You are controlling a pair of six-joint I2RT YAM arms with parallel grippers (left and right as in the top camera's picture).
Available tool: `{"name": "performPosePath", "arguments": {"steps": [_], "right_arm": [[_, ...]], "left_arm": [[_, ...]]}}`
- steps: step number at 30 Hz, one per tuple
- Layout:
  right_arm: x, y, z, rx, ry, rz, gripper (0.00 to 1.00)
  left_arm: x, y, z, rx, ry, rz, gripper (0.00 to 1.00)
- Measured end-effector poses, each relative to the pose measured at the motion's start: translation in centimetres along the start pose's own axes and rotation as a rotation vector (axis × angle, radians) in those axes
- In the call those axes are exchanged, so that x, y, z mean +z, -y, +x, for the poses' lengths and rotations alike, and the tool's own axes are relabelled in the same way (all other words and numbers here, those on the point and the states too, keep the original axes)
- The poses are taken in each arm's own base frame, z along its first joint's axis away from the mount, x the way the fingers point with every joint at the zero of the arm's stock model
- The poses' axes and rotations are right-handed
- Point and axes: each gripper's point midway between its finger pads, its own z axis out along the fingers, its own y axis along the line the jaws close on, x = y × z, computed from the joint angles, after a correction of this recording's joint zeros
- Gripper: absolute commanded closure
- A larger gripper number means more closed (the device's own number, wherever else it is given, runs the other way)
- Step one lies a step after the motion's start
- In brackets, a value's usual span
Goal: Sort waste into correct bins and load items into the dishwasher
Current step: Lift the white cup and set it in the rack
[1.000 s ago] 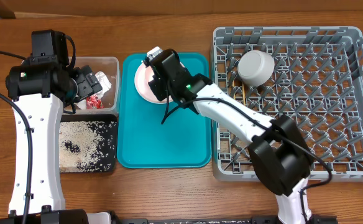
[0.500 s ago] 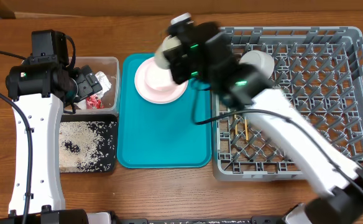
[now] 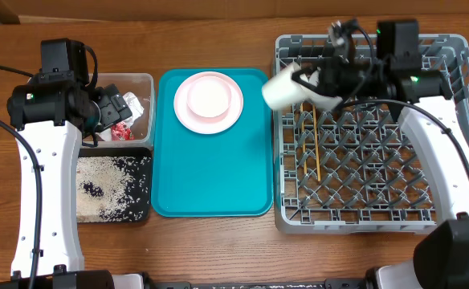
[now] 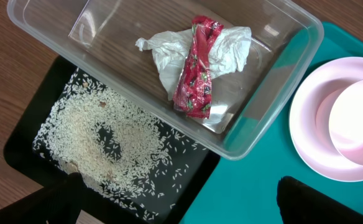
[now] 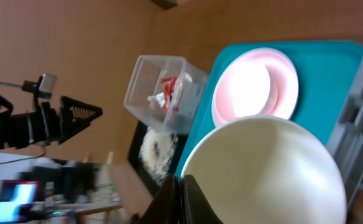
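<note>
The right fingers (image 5: 184, 205) have carried the small white cup (image 3: 281, 88) away from the pink plate (image 3: 209, 98) and now clamp it above the dish rack's (image 3: 283, 164) left edge, so it looks ready for loading, while the left fingers (image 4: 312, 202) hang spread and empty over the clear tub (image 4: 275, 93)

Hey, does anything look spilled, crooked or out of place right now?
Nothing spilled: the loose white rice lies inside the black rectangular tray. Only the small white cup is askew, held tilted by the right gripper.

Wooden table (image 3: 218, 245): clear tub (image 3: 132, 78), black tray (image 3: 148, 186), teal tray (image 3: 210, 177), grey rack (image 3: 451, 144).
</note>
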Motion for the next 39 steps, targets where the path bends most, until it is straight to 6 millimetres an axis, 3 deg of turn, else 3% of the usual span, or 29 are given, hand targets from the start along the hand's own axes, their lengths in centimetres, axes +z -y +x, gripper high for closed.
{"name": "performPosePath", "arguments": {"steps": [11,16,21,39], "right_arm": [[-2.3,7.8,4.0,0.199,0.035,-0.039,0.96],[-2.9,9.8,5.1,0.238,0.057,-0.029,0.96],[-2.8,10.0,6.2,0.266,0.046,-0.059,0.96],[-2.6,10.3,7.1,0.305,0.033,-0.060,0.96]], "left_arm": [[0.0,0.0,0.0,0.000,0.000,0.000,0.00],[0.0,0.0,0.0,0.000,0.000,0.000,0.00],[0.0,0.0,0.0,0.000,0.000,0.000,0.00],[0.0,0.0,0.0,0.000,0.000,0.000,0.00]]}}
